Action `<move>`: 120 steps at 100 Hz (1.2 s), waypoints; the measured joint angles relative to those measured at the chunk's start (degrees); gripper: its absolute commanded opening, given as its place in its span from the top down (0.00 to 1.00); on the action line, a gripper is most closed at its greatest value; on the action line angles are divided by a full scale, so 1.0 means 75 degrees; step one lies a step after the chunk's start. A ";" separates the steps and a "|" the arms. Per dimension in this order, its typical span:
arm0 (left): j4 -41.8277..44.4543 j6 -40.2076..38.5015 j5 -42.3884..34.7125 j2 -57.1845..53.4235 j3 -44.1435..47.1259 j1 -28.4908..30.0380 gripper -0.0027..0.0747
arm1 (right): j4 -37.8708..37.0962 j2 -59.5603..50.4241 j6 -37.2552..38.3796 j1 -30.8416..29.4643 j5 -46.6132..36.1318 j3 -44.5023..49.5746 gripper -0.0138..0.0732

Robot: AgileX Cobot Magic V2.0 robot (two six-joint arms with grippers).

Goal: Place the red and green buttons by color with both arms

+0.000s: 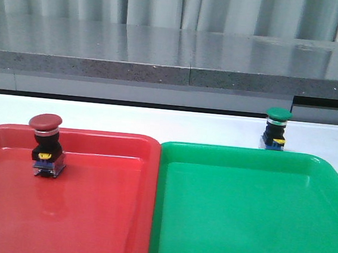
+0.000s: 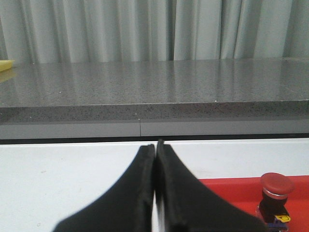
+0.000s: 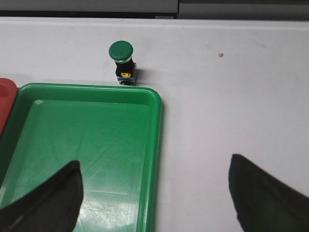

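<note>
A dark red-capped button (image 1: 46, 146) on a red tray (image 1: 88, 214); a green-capped button (image 1: 275, 129) beside a green tray (image 1: 249, 230), white table (image 1: 157, 122).

It looks like a test room: a plain white table (image 1: 157, 122), a long grey stone counter (image 1: 164, 54), pale curtains (image 2: 145, 29) behind.

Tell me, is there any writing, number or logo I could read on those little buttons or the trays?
None can be read.
red button: a yellow mark on its black body, too small to read.
green button: the same yellow mark, also too blurred.
red tray and green tray: plain, no text.
</note>
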 measured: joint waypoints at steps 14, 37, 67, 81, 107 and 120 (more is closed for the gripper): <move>0.0000 0.0000 0.0000 0.0000 0.0000 0.0000 0.99 | 0.0110 0.0447 0.0000 0.0000 -0.0082 -0.0102 0.13; 0.0000 0.0000 0.0000 0.0000 0.0000 0.0000 0.99 | 0.0298 0.2033 -0.0157 0.0225 -0.0403 -0.0841 0.13; 0.0000 0.0000 -0.0017 0.0000 0.0000 0.0000 0.99 | 0.0373 0.4715 -0.0234 0.0733 -0.0810 -0.2250 0.13; 0.0000 0.0000 -0.0017 0.0000 0.0000 0.0000 0.99 | 0.0379 0.5860 -0.0234 0.0733 -0.0857 -0.2951 0.13; 0.0000 0.0000 -0.0017 0.0000 0.0000 0.0000 0.99 | 0.0391 0.7414 -0.0234 0.0733 -0.0890 -0.3945 0.13; 0.0000 0.0000 -0.0017 0.0000 0.0000 0.0000 0.99 | 0.0391 0.7934 -0.0234 0.0752 -0.0894 -0.4276 0.13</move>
